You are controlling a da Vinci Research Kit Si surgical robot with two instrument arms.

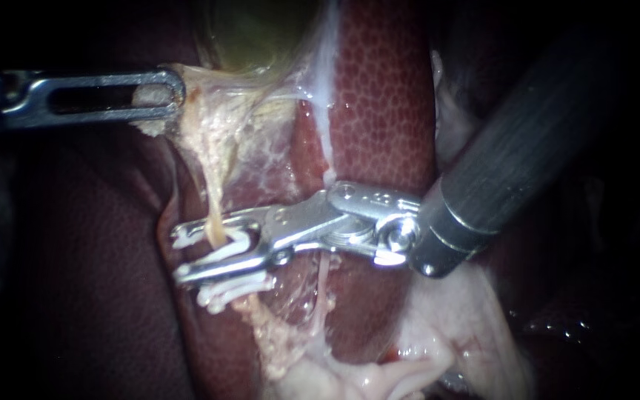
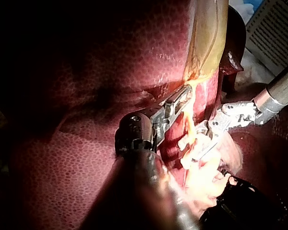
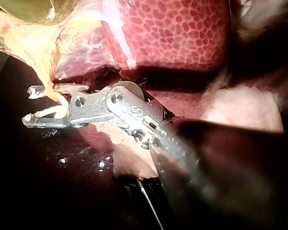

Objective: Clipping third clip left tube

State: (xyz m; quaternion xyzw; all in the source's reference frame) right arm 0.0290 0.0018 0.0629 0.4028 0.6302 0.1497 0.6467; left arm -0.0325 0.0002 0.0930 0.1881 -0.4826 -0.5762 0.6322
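The left instrument (image 1: 166, 94), a silver slotted grasper entering from nine o'clock, lies high in the endoscope view towards ten o'clock; its jaws are clamped together on the yellowish stringy tissue (image 1: 205, 126) that hangs off the olive-green gallbladder (image 1: 253, 33) at twelve o'clock; the right instrument (image 1: 183, 255), a dark shaft with hinged silver jaws, comes in from two o'clock across the mottled red liver (image 1: 379, 111); its jaws stand part-way apart near the centre, gripping a white plastic clip (image 1: 225, 250) from both sides; the thin yellowish tube (image 1: 215, 204) drops from the stringy tissue and passes through that clip between the jaws; a second white clip (image 1: 235, 287) sits on the same tube just beneath the lower jaw, towards six o'clock; pale pink fatty tissue (image 1: 438, 341) lies at five o'clock.
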